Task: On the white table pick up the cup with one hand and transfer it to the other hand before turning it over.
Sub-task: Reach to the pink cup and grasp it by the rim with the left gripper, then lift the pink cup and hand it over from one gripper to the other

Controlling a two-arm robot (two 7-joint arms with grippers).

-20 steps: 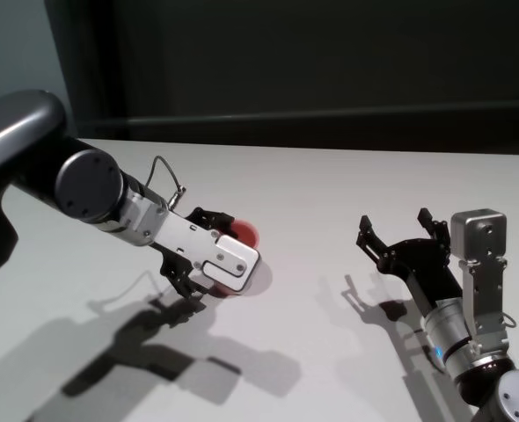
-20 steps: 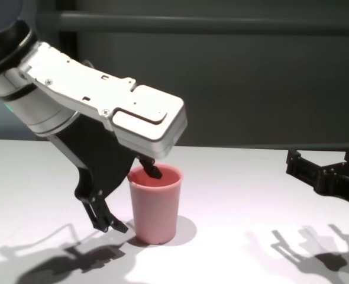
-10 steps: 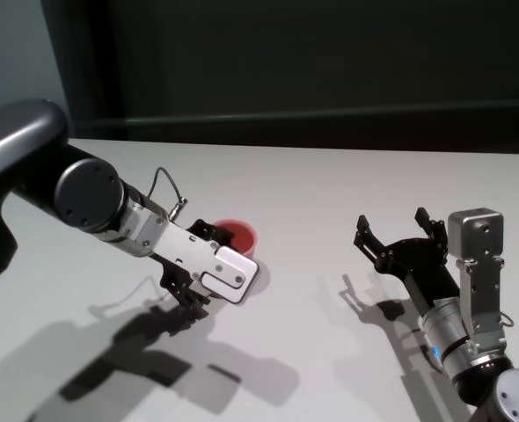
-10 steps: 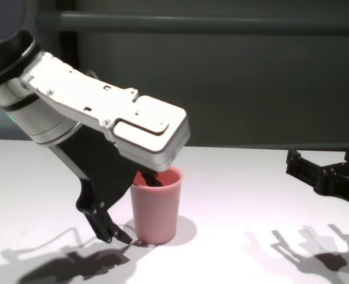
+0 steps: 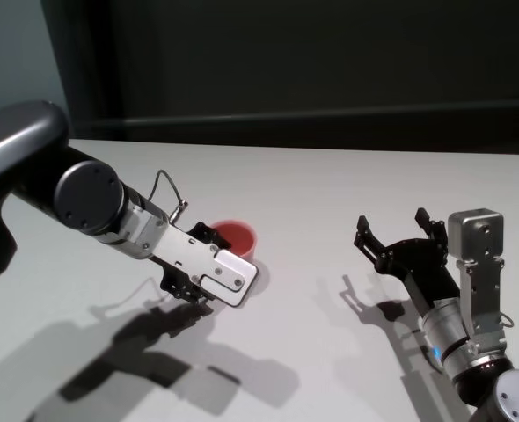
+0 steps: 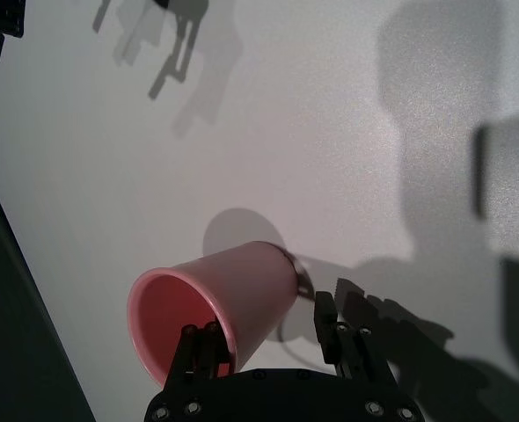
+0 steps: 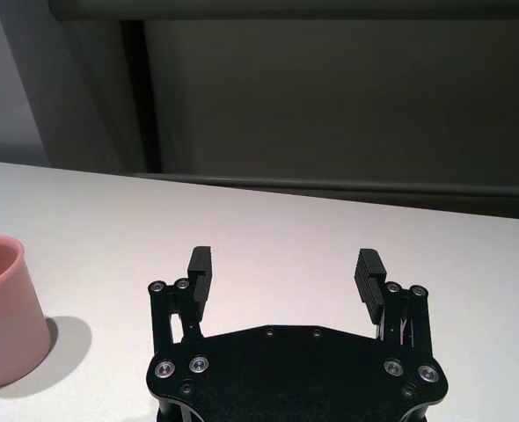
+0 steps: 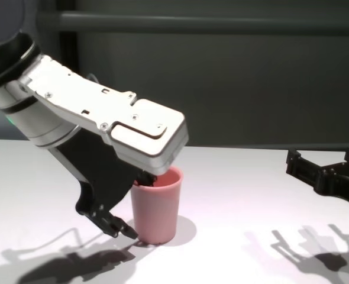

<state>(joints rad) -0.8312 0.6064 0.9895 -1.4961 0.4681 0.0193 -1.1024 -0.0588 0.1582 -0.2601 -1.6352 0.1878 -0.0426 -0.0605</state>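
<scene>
The pink cup (image 5: 238, 235) stands upright on the white table (image 5: 330, 185), left of centre. My left gripper (image 5: 202, 264) reaches down over it, with one finger inside the rim and the other outside the wall. The jaws straddle the wall with a small gap showing, and the cup still rests on the table. The cup (image 8: 158, 207) and left gripper (image 8: 140, 204) also show in the chest view, and in the left wrist view the cup (image 6: 229, 294) lies between the fingers of the gripper (image 6: 264, 338). My right gripper (image 5: 393, 224) is open and empty above the table to the right.
A dark wall (image 5: 312, 61) runs behind the table's far edge. Bare tabletop lies between the cup and the right gripper (image 7: 283, 264), where the cup (image 7: 0, 308) shows at the side. Arm shadows fall on the near table.
My left gripper has sunk lower over the cup, and its outer finger has come closer to the cup's wall. The cup and the right arm have not moved.
</scene>
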